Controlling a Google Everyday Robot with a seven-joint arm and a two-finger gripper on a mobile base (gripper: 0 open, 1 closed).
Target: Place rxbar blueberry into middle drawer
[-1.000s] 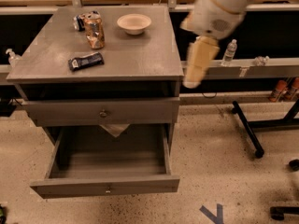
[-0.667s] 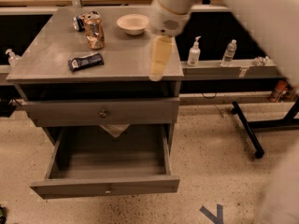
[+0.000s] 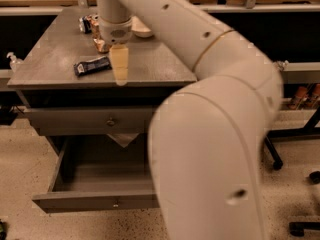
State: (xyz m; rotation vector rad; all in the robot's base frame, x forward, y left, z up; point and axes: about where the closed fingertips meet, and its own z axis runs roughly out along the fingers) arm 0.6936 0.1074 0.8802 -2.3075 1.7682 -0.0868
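The rxbar blueberry (image 3: 92, 65), a flat dark bar with pale print, lies on the grey cabinet top (image 3: 50, 64) near its front left. My gripper (image 3: 119, 69) hangs over the cabinet top just right of the bar, its pale fingers pointing down, not touching it. The middle drawer (image 3: 95, 200) is pulled open below, empty inside, with a small knob on its front. The drawer above it (image 3: 90, 120) is closed. My arm fills the right half of the view.
A crushed coppery can (image 3: 98, 36) sits behind the gripper, and a pale bowl (image 3: 142, 30) is partly hidden by my arm. A black table leg and castor (image 3: 276, 159) stand at the right. A spray bottle (image 3: 12, 61) is at the far left.
My gripper has swung left across the cabinet top, from beyond its right edge to beside the bar. The arm now blocks much of the view. The bar and drawer have not moved.
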